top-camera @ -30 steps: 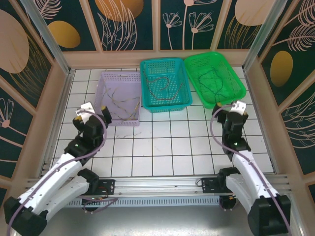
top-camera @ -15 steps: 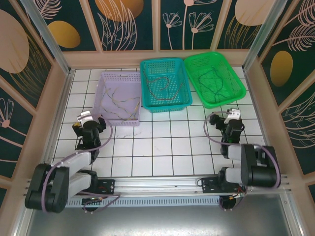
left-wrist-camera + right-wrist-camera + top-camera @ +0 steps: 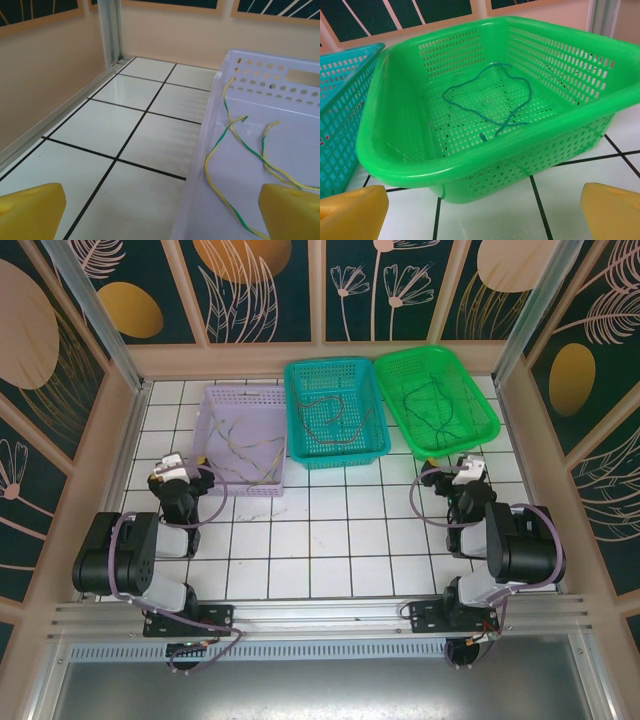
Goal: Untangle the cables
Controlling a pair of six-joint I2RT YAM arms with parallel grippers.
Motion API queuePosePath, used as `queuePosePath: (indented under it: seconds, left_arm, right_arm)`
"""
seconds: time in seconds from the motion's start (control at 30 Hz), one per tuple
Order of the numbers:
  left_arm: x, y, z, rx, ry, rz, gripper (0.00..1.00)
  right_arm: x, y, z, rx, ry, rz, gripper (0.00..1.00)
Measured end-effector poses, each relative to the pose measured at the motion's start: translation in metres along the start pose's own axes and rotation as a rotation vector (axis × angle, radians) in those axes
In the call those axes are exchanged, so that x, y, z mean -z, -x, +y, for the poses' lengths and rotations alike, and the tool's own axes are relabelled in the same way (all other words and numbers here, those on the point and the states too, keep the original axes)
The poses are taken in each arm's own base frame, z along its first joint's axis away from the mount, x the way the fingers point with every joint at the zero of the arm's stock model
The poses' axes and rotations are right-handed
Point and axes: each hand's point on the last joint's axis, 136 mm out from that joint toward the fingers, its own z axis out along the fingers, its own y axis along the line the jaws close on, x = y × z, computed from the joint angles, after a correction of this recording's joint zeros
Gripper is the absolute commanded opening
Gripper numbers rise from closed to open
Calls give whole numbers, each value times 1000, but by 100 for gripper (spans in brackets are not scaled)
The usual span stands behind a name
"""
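The cables lie apart in three baskets. Yellow-green cables rest in the lilac basket. A brown cable sits in the teal basket. One dark teal cable loops in the green basket. My left gripper stands open, low over the tiles by the lilac basket's near left corner. Just short of the green basket's near wall, my right gripper is open. Nothing is between either pair of yellow fingers.
Beige walls and metal posts close in the white tiled floor on three sides; the left wall runs close to my left gripper. Both arms are folded back near their bases at the front rail.
Both arms have folded back toward their bases, lowering the grippers beside the baskets. Both grippers stayed open. The cables have not moved.
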Motion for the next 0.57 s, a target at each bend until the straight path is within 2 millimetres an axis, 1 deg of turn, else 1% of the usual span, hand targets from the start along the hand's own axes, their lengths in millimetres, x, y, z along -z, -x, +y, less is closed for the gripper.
queuePosePath:
  seconds: [0.1,0.2,0.4,0.57]
  left_arm:
    - [0,8,-3,7,-16,-33,99]
    - [0,12,-5,10,-24,-47,99]
    - [1,17,-5,12,-27,-67,99]
    - [1,17,-5,10,-27,-68,99]
  right_arm:
    - [-5,2,2,8,-21,2,99]
    - [-9,7,6,20,-23,-10,99]
    - [-9,6,3,28,-44,-9,99]
    - [-9,5,2,28,-46,-3,99]
